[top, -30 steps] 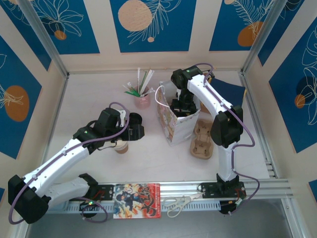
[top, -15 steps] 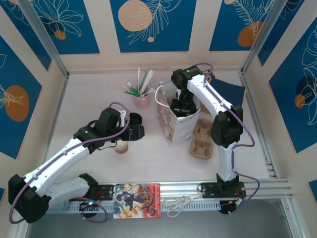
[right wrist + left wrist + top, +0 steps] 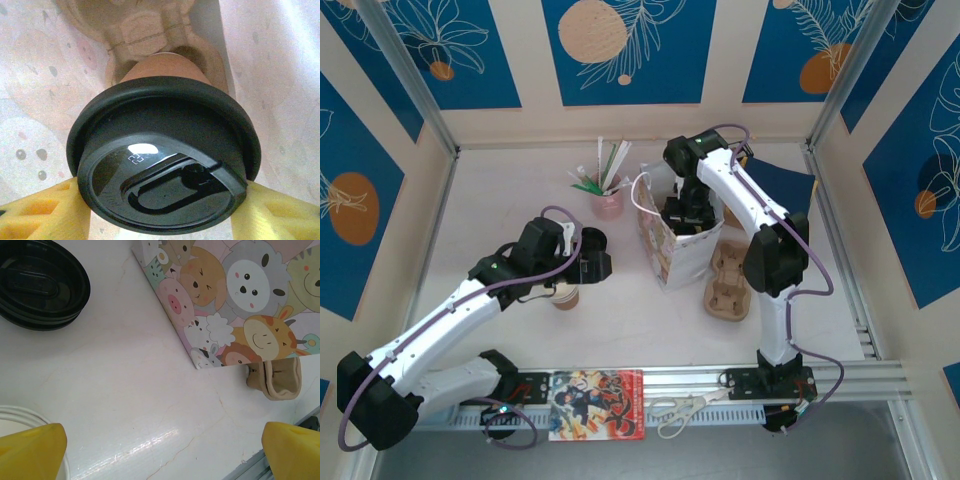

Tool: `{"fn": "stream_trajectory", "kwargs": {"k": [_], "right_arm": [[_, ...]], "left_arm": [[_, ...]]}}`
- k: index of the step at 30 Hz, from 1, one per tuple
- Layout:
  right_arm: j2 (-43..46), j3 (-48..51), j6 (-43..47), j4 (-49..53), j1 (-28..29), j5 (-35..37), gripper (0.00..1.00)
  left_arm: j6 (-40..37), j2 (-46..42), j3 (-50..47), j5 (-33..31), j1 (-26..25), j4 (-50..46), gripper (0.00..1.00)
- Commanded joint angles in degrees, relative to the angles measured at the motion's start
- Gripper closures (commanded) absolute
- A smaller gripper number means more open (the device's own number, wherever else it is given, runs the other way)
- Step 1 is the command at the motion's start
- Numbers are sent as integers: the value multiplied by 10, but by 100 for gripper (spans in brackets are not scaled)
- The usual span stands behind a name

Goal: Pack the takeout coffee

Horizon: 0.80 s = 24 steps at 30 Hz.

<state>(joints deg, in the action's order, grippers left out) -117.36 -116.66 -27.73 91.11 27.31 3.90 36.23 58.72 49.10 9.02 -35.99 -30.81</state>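
Kraft-brown paper coffee cup point(image 3: 165, 75) with round black plastic lid point(image 3: 165, 165): down inside the cartoon-animal paper bag point(image 3: 670, 255), at a moulded pulp carrier point(image 3: 142, 25), can't tell if seated | right gripper point(image 3: 160, 210): pinching it at the lid rim, not released yet | left gripper point(image 3: 160, 450): spread wide, empty, beside an unlidded white-rimmed paper cup point(image 3: 565, 295) | progress: roughly halfway imo, second cup needs lidding and packing

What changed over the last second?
The right tool, clamped on the black-lidded brown paper cup inside the cartoon-animal paper bag, shifted slightly left. Nothing was grasped or released. The left tool, wide open beside the open brown paper cup, the pink cup of straws and the moulded cardboard carrier stayed put.
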Motion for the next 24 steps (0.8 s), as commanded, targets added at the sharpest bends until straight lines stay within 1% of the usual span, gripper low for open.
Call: {"fn": "stream_trajectory", "kwargs": {"k": [1, 24], "right_arm": [[6, -19, -11, 23, 5, 0, 36], [21, -36, -22, 39, 12, 8, 36]], "left_arm": [[8, 3, 1, 14, 6, 10, 0], [14, 3, -3, 18, 6, 15, 0]]}}
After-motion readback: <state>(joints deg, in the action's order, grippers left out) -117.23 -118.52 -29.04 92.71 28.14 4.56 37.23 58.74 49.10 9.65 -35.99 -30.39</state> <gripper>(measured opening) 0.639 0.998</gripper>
